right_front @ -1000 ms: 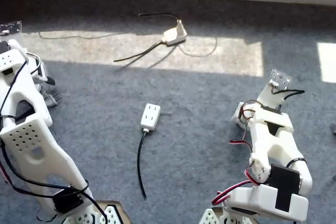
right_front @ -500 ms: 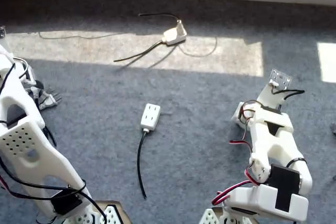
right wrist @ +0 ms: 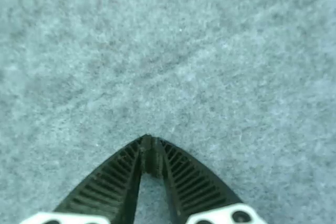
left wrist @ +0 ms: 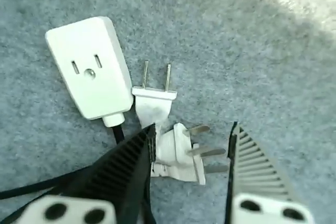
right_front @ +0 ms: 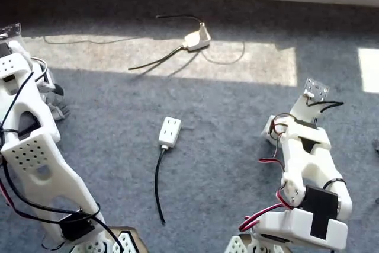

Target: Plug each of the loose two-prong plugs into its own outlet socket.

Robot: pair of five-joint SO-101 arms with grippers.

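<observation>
Everything's sitting on grey carpet (right_front: 237, 122). The left arm (right_front: 29, 146) is down over the plugs, and the right arm (right_front: 308, 164) is well away from the action with the right gripper (right wrist: 151, 148) pressed together on nothing.

So this looks like a left-arm job. A white socket block (left wrist: 89, 74) lies face up, just off to one side of the left gripper (left wrist: 191, 129). That gripper is spread wide and holding nothing.

The bit that matters is the near plug (left wrist: 181, 153). It's right between the fingers, but its long axis runs across the gap, with the prongs aimed at one finger (left wrist: 252, 156). The far plug (left wrist: 155, 98) touches it and sits beside the block, its prongs pointing away from the gripper. I'd guess the wrist needs a turn before closing.
</observation>
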